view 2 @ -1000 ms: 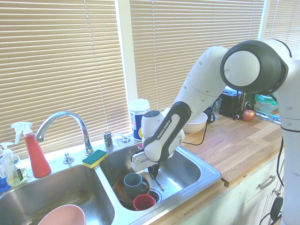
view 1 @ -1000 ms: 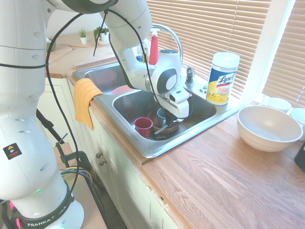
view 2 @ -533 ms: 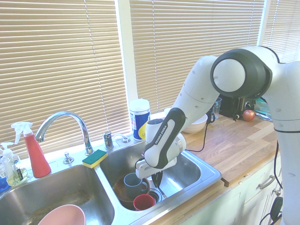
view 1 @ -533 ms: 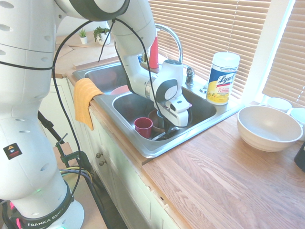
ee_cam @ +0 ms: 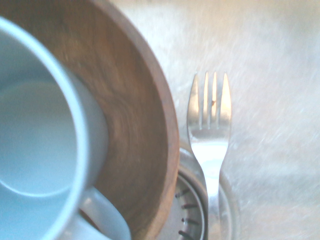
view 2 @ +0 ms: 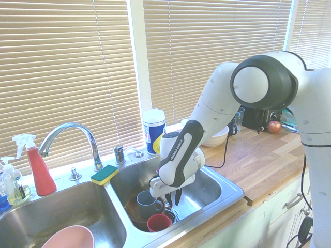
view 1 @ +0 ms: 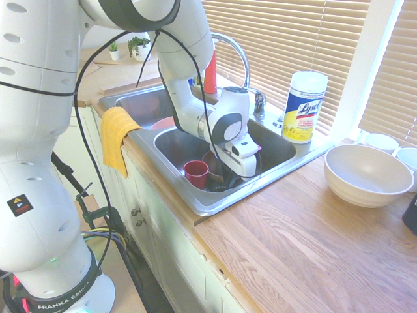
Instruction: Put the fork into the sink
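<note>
The silver fork (ee_cam: pixel 210 145) lies on the floor of the sink's right basin, its handle across the drain strainer (ee_cam: pixel 192 210) and its four tines pointing away from it. It sits close beside a brown wooden bowl (ee_cam: pixel 145 125) that holds a blue-grey mug (ee_cam: pixel 35 150). My gripper (view 2: pixel 172 199) is low inside that basin of the steel sink (view 2: pixel 227 199), just above the drain, and its dark fingers stand apart, open. In the first exterior view the gripper (view 1: pixel 229 179) hides the fork.
A red cup (view 1: pixel 196 173) stands in the same basin near the front wall. The gooseneck faucet (view 2: pixel 67 132) rises behind, with a sponge (view 2: pixel 104 174) on the rim. A Lysol canister (view 1: pixel 304 106) and a large white bowl (view 1: pixel 368 175) stand on the wooden counter.
The gripper has gone down into the basin with the fork, then its fingers have spread. The fork now rests over the drain.
</note>
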Controlling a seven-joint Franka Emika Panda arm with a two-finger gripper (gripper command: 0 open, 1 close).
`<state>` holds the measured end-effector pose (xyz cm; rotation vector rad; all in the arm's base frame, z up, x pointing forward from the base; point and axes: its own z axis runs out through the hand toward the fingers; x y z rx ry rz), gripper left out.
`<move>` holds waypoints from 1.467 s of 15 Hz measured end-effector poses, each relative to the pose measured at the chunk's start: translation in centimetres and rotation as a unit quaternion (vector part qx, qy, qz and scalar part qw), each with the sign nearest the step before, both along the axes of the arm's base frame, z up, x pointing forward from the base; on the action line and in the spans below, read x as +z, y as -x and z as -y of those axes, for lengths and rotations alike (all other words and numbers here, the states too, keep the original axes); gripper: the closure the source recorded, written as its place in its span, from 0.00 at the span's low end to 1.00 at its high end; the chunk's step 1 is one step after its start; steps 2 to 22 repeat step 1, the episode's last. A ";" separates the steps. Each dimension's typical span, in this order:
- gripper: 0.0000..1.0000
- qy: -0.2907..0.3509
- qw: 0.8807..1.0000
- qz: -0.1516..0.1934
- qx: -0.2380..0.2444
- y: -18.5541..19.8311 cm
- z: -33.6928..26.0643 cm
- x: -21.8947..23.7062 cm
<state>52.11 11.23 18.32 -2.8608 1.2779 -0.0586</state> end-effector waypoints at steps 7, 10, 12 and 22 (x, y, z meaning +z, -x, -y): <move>0.00 0.001 1.000 0.006 0.002 -0.2 -0.2 1.3; 0.00 0.001 1.000 0.006 0.002 -0.2 -0.2 1.3; 0.00 0.001 1.000 0.006 0.002 -0.2 -0.2 1.3; 0.00 0.001 1.000 0.006 0.002 -0.2 -0.2 1.3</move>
